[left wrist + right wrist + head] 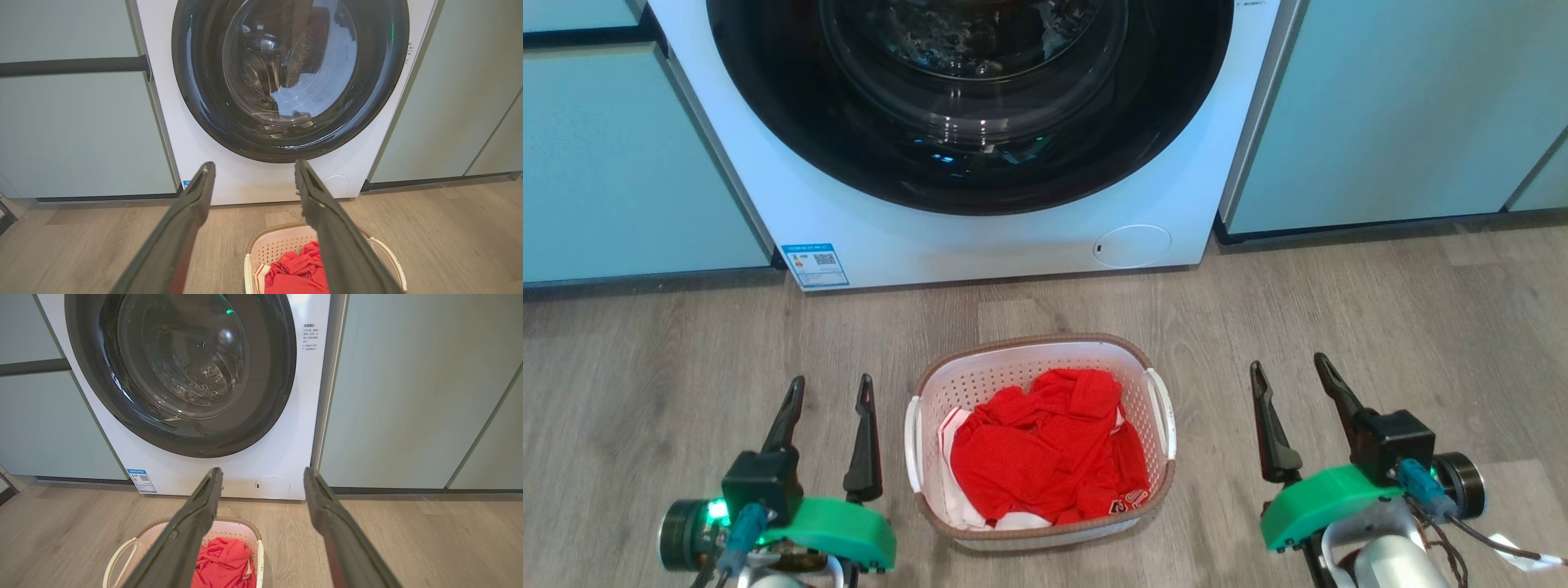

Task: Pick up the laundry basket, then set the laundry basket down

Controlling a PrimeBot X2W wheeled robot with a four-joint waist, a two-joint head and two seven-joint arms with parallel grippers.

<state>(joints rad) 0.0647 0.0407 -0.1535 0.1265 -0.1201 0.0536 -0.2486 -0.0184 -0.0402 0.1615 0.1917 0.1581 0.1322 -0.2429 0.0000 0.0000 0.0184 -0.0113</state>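
Note:
The laundry basket (1005,371) stands on the wood floor in front of the washing machine, white and perforated with a brown rim and a white handle on each side. Red clothing (1045,445) fills it. My left gripper (832,390) hangs open to the basket's left, a short gap from its left handle. My right gripper (1289,366) hangs open further off on the basket's right. Both hold nothing. In the left wrist view the basket (273,247) lies low beside my right-hand finger (327,220); in the right wrist view the basket (241,528) lies at lower left.
A white washing machine (1013,237) with a dark round door (968,98) stands just behind the basket. Pale blue-green cabinets (1388,114) flank it on both sides. Wood floor (1421,327) spreads around the basket.

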